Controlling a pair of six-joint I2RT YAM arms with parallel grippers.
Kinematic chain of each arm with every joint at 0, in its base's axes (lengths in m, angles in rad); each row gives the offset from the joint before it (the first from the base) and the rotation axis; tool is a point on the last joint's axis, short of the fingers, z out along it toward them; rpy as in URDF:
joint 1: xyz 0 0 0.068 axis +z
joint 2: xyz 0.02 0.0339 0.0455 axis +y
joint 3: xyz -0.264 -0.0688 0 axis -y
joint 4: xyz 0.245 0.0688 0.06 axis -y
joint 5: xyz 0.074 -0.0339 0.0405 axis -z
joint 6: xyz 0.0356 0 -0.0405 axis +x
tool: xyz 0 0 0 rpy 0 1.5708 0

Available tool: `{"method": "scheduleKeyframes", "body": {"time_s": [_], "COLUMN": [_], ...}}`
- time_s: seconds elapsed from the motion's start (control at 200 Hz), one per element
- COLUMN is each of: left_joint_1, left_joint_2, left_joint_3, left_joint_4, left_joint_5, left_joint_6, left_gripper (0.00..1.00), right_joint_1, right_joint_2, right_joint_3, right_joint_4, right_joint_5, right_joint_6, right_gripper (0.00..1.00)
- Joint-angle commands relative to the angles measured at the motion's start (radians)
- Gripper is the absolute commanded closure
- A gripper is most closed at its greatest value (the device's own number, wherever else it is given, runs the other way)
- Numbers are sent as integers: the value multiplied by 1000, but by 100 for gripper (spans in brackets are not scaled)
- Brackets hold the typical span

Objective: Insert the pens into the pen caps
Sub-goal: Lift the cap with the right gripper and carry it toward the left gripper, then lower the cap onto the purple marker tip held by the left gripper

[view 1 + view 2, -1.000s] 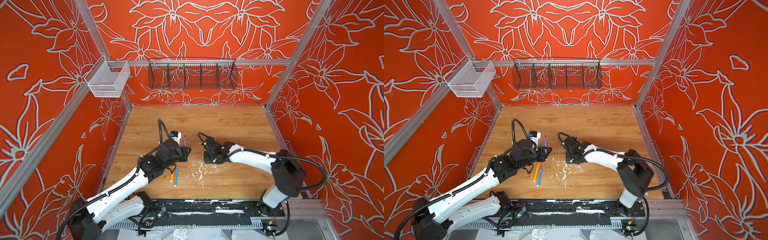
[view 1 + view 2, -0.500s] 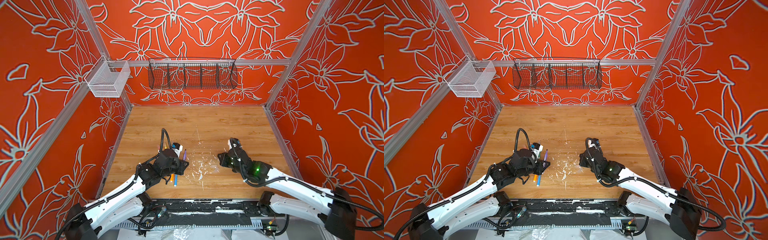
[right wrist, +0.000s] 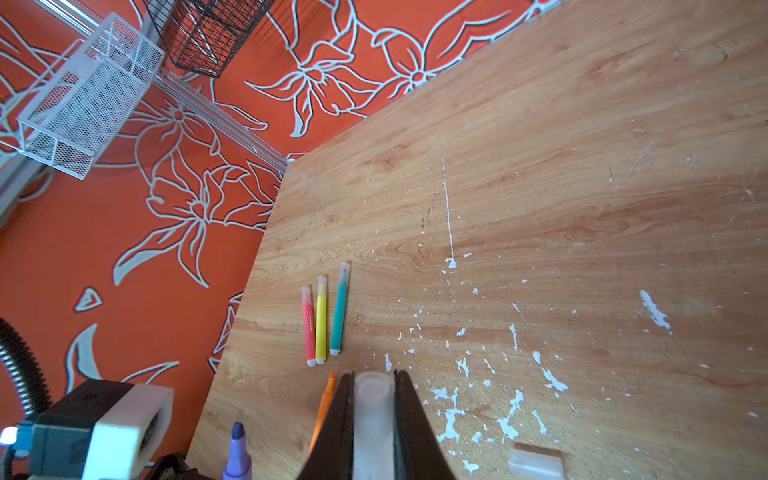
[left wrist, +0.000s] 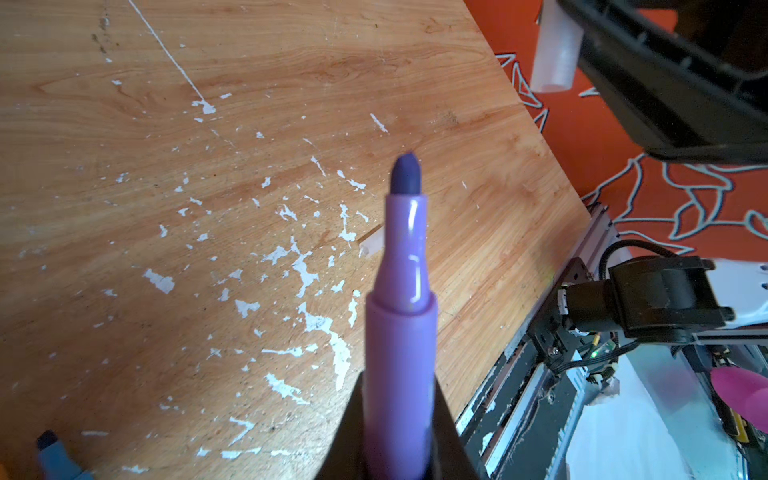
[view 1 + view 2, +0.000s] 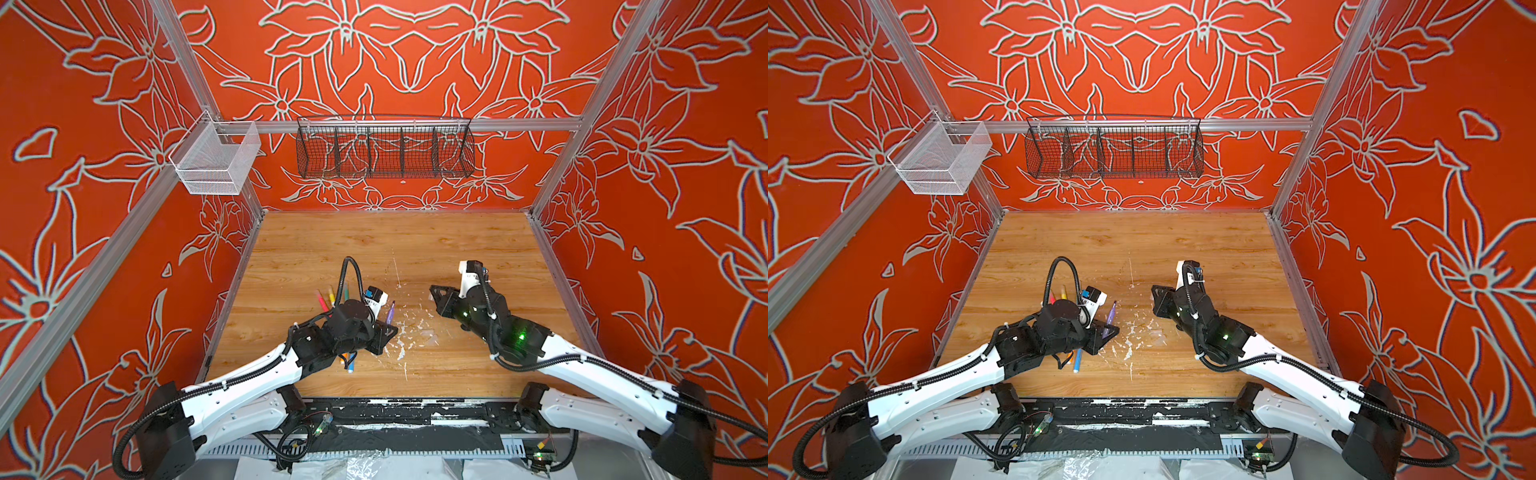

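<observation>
Nearest, the blue pen (image 5: 351, 365) and orange pen (image 3: 326, 399) lie uncapped on the bench (image 5: 374, 249). Beyond them, the left tool (image 4: 399, 415) clamps the purple pen (image 4: 401, 291), tip bare. The right tool (image 3: 374, 376), apart from it, pinches a clear cap (image 3: 372, 424). Capping purple looks in hand: next, align tip with cap mouth and push. Farther back, three capped pens (image 3: 321, 320) lie side by side.

Uncapped purple pen (image 4: 398, 332) was held; a clear cap (image 3: 372, 415) was held at its three o'clock; three capped pens (image 3: 321, 320) lay at ten o'clock.
</observation>
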Motion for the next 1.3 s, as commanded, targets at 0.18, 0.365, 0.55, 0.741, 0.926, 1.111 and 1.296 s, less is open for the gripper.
{"method": "scheduleKeyframes", "body": {"time_s": [0.18,0.365,0.55,0.741,0.926,1.111,1.296], "left_joint_1": [-42,-58,-68,-72,-75,-75,-76], "left_joint_2": [64,99,128,137,143,154,150], "left_joint_3": [45,62,77,91,91,93,88], "left_joint_4": [63,84,92,87,96,102,107], "left_joint_5": [22,40,32,24,19,15,-7], "left_joint_6": [-12,-13,-14,-12,-12,-9,-12], "left_gripper": [100,100,100,100,100,100,100], "right_joint_1": [2,4,4,5,5,15,39], "right_joint_2": [47,67,76,69,73,86,87], "right_joint_3": [4,-13,-18,-33,-43,-64,-74], "right_joint_4": [138,191,207,226,251,309,326], "right_joint_5": [-73,-111,-126,-119,-120,-141,-136], "right_joint_6": [52,70,79,83,97,127,134], "right_gripper": [96,96,96,96,96,96,96]}}
